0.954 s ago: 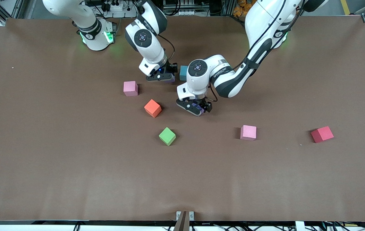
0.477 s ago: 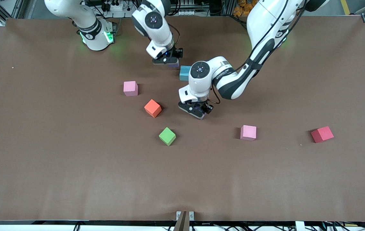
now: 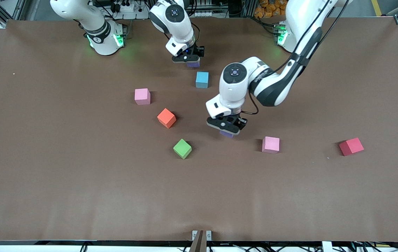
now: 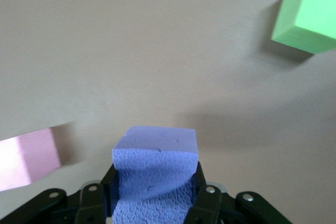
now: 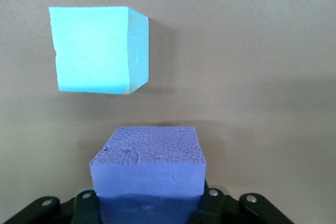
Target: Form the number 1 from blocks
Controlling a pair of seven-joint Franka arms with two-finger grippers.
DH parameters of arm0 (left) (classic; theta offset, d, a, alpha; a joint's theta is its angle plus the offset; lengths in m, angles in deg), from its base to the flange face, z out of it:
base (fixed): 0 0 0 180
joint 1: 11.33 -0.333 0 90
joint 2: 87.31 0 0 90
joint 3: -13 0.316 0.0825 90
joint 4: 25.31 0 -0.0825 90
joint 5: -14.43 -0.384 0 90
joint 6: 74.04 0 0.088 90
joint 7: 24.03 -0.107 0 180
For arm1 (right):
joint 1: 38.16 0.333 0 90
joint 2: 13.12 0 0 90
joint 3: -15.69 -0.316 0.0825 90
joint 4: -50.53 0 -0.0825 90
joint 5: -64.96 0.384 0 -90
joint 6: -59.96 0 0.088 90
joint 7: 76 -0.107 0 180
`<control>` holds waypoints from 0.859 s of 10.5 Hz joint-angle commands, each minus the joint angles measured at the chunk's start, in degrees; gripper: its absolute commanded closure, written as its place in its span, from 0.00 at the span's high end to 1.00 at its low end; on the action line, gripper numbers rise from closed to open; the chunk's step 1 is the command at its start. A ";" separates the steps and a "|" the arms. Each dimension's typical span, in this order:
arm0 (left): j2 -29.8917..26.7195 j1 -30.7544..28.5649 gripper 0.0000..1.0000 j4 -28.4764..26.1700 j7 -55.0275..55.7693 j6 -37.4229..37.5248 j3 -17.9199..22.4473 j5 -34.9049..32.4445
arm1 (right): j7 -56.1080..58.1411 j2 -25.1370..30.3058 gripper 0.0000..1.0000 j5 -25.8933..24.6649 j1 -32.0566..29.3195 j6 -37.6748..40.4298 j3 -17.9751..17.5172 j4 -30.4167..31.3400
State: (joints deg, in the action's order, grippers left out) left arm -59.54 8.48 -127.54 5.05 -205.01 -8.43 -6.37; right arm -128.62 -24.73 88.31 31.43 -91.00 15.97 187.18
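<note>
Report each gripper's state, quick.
Left gripper: shut on a purple block.
Right gripper: shut on the other purple block, above the sky-blue block.

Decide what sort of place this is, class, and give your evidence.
Probably a robotics lab: two arms bolted to a brown table, the left gripper and right gripper each holding a purple block, with aluminium framing and cables at the edge.

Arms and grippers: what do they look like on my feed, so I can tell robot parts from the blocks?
Both arms are glossy white with black joint bands and round dark end caps. Thin black cables run along them, and green lights glow at the bases. The left gripper and right gripper are black, on white wrists.
</note>
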 commanded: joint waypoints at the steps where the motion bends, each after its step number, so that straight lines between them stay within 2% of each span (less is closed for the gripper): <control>1: -3.42 -1.87 0.00 -1.03 -0.61 2.21 -0.11 3.04 | -1.43 -4.89 0.53 -0.41 1.08 -0.30 0.33 -5.23; 4: -4.48 -2.40 0.00 -1.03 -0.52 3.36 -0.02 4.35 | -2.22 -9.03 0.53 -1.02 1.61 -0.30 0.42 -9.90; 9: -6.07 -2.93 0.00 -0.07 -0.87 5.38 0.42 5.77 | -2.14 -12.56 0.53 -3.40 1.00 -0.30 1.12 -12.45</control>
State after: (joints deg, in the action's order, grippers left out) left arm -64.11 5.67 -127.50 5.04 -200.73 -8.18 -2.02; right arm -129.34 -35.73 86.37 32.32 -91.22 16.42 176.66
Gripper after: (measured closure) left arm 0.458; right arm 0.410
